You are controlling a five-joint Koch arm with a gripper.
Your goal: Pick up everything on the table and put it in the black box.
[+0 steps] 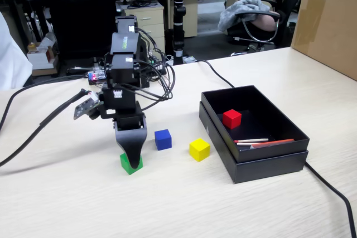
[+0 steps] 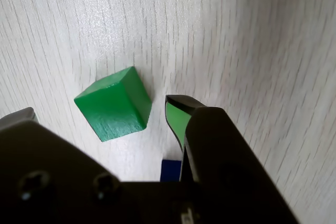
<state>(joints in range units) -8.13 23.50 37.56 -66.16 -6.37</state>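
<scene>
- In the fixed view the gripper points straight down at the green cube, which sits on the pale wood table at the far left of the cube row.
- The wrist view shows its jaws spread apart, the green cube lying between them, close beside the green-lined fingertip and not clamped.
- The blue cube rests just right of the gripper.
- The yellow cube follows, near the box.
- The black box holds the red cube and thin sticks.
</scene>
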